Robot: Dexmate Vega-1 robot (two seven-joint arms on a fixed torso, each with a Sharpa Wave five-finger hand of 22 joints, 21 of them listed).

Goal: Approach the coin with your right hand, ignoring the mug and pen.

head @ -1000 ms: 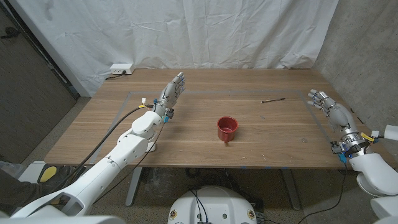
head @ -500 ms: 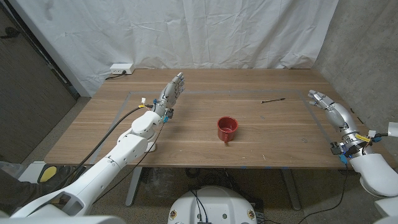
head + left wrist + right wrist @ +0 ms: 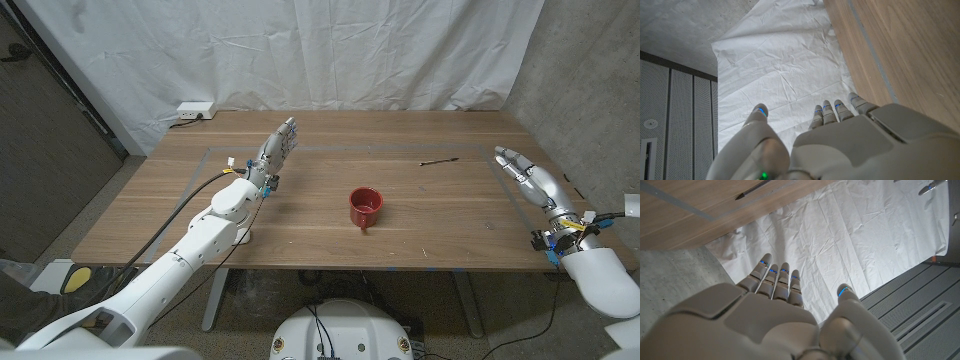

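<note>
Now right hand [image 3: 527, 172] open over table's [image 3: 420, 245] right edge; left hand [image 3: 277, 146] open.

One red mug [image 3: 365, 207], one pen [image 3: 439, 160], one white power strip [image 3: 196, 109], two hands.

You have a matt brown wooden worktop [image 3: 330, 215], a glossy red glazed mug [image 3: 365, 207], and creased white cloth backdrop [image 3: 300, 50] behind.
</note>
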